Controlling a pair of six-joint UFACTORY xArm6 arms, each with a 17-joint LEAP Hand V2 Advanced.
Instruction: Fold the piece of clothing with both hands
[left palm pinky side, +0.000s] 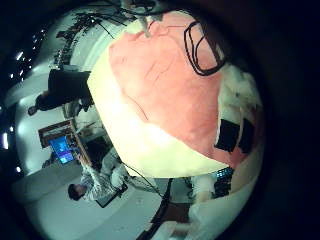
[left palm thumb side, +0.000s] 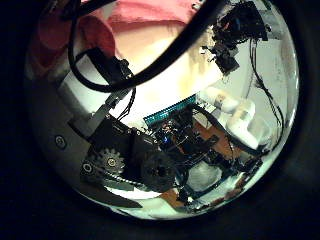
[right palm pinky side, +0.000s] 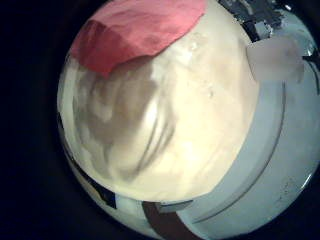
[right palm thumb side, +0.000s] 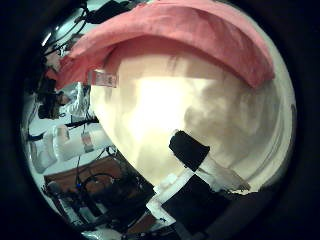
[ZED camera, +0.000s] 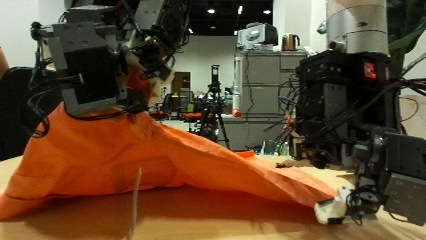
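An orange piece of clothing (ZED camera: 160, 165) lies on the wooden table (ZED camera: 240, 222), with one end pulled up into a peak. My left hand (ZED camera: 87, 65) is raised above the table and is shut on that lifted end. The cloth slopes down from it to a corner beside my right hand (ZED camera: 380, 185), which sits low at the table's edge.
A grey metal cabinet (ZED camera: 266, 95) with a kettle on top stands behind the table. A tripod (ZED camera: 213, 100) stands beside it. A small white tag (right palm thumb side: 101, 77) hangs at the cloth's edge.
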